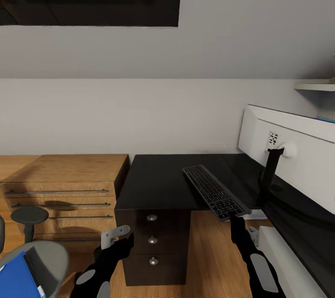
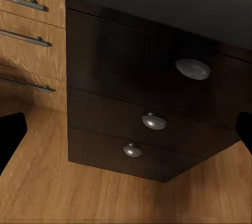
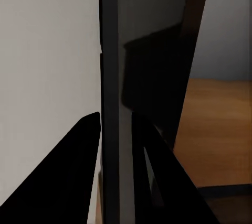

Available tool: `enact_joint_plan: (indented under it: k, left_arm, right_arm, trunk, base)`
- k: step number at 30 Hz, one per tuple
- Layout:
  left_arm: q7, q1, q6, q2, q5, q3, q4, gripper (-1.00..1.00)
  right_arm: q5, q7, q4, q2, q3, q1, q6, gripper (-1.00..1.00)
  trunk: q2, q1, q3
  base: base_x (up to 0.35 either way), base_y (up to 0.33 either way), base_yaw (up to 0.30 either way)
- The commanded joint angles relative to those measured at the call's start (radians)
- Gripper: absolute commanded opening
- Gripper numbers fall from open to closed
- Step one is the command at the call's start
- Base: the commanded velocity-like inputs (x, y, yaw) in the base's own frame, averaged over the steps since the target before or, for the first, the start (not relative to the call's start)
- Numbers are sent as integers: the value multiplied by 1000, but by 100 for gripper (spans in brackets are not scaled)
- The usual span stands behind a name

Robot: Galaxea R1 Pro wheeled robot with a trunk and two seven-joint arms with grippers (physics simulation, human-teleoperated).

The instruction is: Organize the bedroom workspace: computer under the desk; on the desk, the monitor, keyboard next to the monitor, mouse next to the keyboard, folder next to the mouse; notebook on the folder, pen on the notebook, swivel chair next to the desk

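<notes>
Right gripper (image 1: 231, 218) is clamped on the near end of the keyboard (image 1: 215, 191), holding it tilted above the desk (image 1: 158, 181) edge. The monitor (image 1: 298, 158) sits at 3 o'clock. Left gripper (image 1: 116, 237) hangs empty, seemingly parted, before the drawer unit (image 2: 147, 103). Folder (image 1: 16, 277) lies on the swivel chair (image 1: 46, 253) at 8 o'clock.

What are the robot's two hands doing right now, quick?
Left gripper: open, holding nothing.
Right gripper: closed on the end of the keyboard, holding it over the desk.
</notes>
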Motion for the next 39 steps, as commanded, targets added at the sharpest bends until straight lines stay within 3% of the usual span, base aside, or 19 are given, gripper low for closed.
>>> enact_joint_plan:
  k: [1,8,9,28,39]
  left_arm:
    - [9,0,3,0,10,-1,-1,100]
    - [9,0,3,0,10,0,-1,100]
    - [9,0,3,0,10,0,-1,100]
    - [9,0,3,0,10,0,-1,100]
    - [9,0,3,0,10,0,-1,100]
  right_arm:
    - [-10,6,0,1,-5,-1,10,-100]
    - [-8,6,0,1,-4,-1,9,-100]
    - [-8,6,0,1,-4,-1,9,100]
    - [-6,6,0,-2,-2,-1,8,100]
    - [-6,5,2,-3,-3,-1,8,100]
  trunk:
    - [-1,0,-1]
    - [-1,0,-1]
    - [-1,0,-1]
    - [-1,0,-1]
    - [-1,0,-1]
  base:
    - [-42,0,0]
    - [-13,0,0]
    - [-2,0,0]
    - [-3,0,0]
    - [-278,0,0]
